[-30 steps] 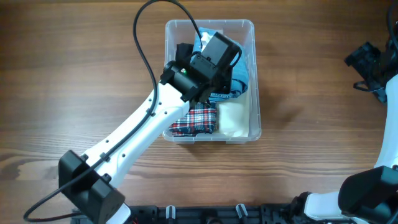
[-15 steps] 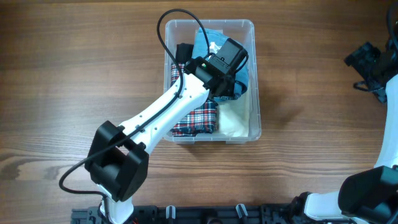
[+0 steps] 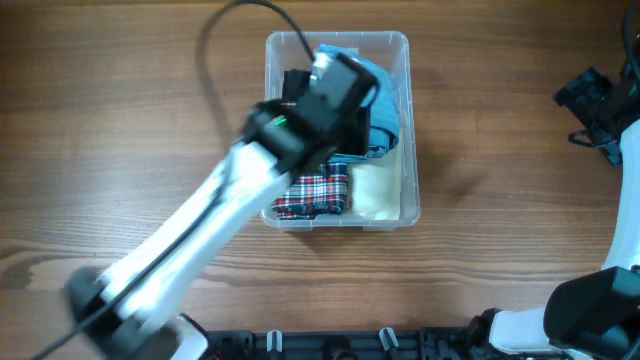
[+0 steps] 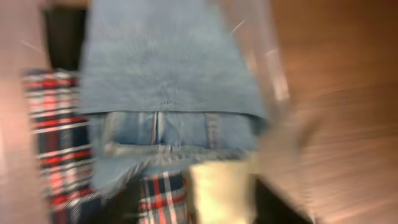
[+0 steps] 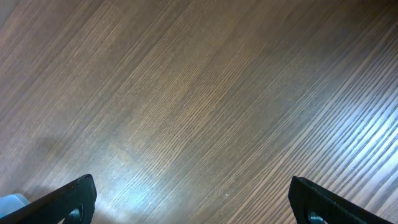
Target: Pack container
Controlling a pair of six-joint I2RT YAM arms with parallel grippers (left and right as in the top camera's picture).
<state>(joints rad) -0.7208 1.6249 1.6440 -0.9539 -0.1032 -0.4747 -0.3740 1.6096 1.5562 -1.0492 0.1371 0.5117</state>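
Overhead, we are looking at the container sitting in the upper middle of the frame on the wooden table, its long axis running from top to bottom of the picture. The left arm is reaching in from the lower left, and the left pincer is hanging over the upper half of the container, so the task's thing is lying straight beneath it. The right pincer is sitting well apart near the right edge, over bare wood, which is making the left arm much the nearer one. We are seeing the right jaws standing wide apart with nothing between them. The left jaws are standing open, though the arm's own bulk is covering them from above, the picture is blurring, and the left wrist view is showing the fingers only faintly at its bottom edge; we are not able to tell whether they are moving. That view is looking down on folded blue denim lying uppermost, with plaid cloth at the left and below it, a cream piece at the lower middle, and the clear wall running down the right. A black item is filling the container's upper left corner. We are judging that any coming move is turning on height: the walls are standing close on either side, and the denim underneath is the likeliest thing to snag.
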